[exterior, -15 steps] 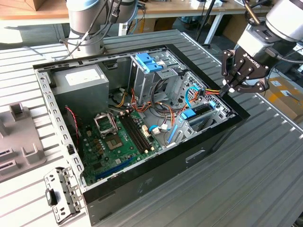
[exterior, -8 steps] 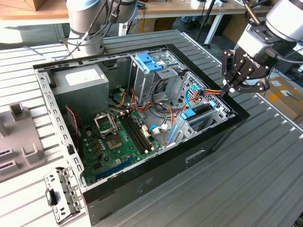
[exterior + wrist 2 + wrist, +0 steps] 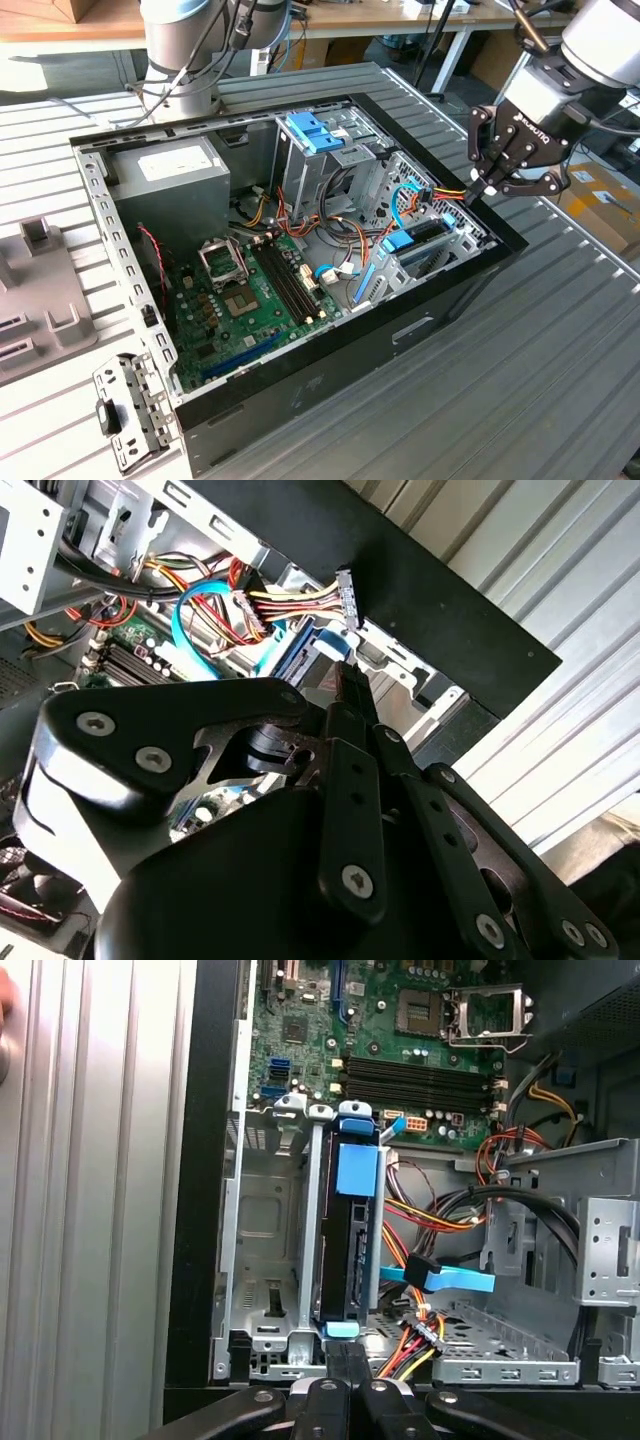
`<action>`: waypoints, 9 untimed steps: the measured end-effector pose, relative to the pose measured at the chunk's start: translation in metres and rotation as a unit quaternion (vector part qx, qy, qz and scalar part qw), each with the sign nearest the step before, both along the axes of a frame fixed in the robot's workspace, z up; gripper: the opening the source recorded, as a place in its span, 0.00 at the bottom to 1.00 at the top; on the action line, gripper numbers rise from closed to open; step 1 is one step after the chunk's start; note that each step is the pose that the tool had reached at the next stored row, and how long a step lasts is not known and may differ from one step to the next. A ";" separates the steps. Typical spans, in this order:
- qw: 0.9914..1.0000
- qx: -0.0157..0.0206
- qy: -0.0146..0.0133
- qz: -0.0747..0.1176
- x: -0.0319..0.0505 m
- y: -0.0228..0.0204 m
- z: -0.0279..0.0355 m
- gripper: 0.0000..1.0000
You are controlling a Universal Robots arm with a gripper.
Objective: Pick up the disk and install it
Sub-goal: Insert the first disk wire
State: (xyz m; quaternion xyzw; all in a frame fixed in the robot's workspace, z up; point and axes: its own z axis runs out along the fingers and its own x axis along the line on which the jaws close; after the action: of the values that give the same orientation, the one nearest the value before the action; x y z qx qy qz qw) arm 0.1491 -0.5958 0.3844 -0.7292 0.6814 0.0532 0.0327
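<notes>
The disk (image 3: 350, 1250) seated on edge in the drive cage (image 3: 262, 1250) of the open computer case (image 3: 400, 330).
The gripper (image 3: 348, 1348), fingers pressed together and empty, hangs just beside one end of the disk; the exterior view also shows the grey power supply (image 3: 165, 180) inside the case.

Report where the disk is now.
The disk sits in the drive cage inside the computer case, on the exterior view's right, with the hand at its outer end.

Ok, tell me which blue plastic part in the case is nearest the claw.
The disk, dark with bright blue rails, standing on edge right by the claw. The paler blue bracket and the blue cable lie farther off.
</notes>
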 end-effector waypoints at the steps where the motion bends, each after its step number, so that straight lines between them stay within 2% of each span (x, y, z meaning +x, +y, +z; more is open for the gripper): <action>1: 1.000 0.000 0.000 0.004 0.0000 0.0000 0.0000 0.11; 9: 0.999 0.000 0.000 0.036 0.0000 0.0000 0.0000 0.11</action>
State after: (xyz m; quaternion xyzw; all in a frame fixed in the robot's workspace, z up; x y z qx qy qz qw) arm 0.1491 -0.5958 0.3844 -0.7533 0.6547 0.0544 0.0308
